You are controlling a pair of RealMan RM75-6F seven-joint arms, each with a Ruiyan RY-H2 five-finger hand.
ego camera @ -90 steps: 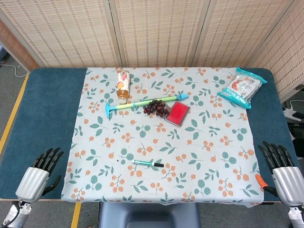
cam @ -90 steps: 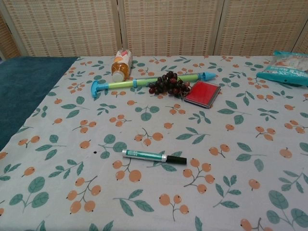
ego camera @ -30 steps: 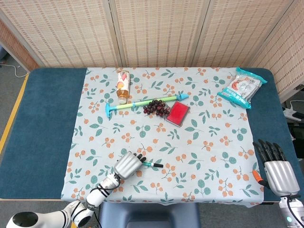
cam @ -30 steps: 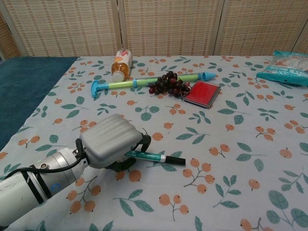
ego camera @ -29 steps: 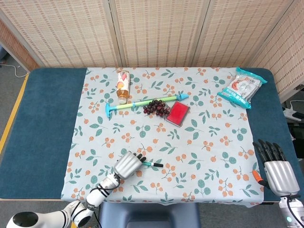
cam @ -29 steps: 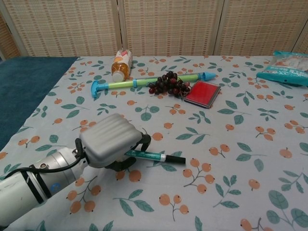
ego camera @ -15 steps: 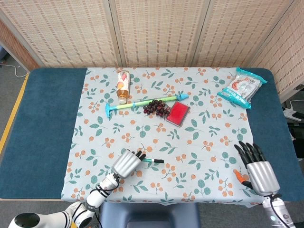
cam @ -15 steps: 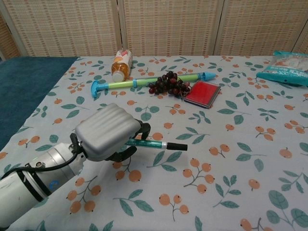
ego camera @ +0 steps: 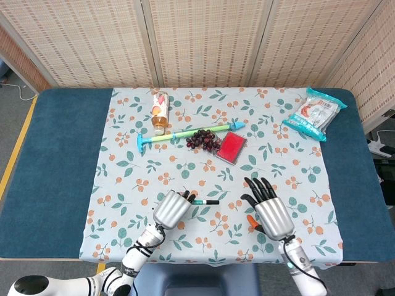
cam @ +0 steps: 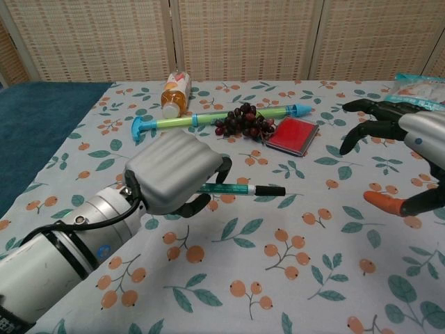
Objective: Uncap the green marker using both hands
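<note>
Left hand point(cam: 177, 174), silver-backed with dark fingers, wrapped around the slim green marker with a black cap point(cam: 240, 189), fingers clamped on the barrel. Marker held clear of the leaf-and-berry patterned tablecloth point(ego camera: 278, 160), roughly level, black cap pointing toward the right hand point(ego camera: 270, 206). Right hand empty, fingers spread apart, just beside the marker's cap end but not touching it, orange-tipped thumb out to the side. Well beyond the marker, toward the woven screen: dark bunch of grapes point(ego camera: 203, 140) touching a long green-and-blue plastic water squirter point(ego camera: 179, 134), flat red square case point(ego camera: 231, 147) just beside the grapes, tipped-over bottle of amber drink point(ego camera: 160, 111) near the squirter's handle end. Teal-edged snack bag point(ego camera: 314, 113) far off to the marker's right, at the tablecloth's corner.
</note>
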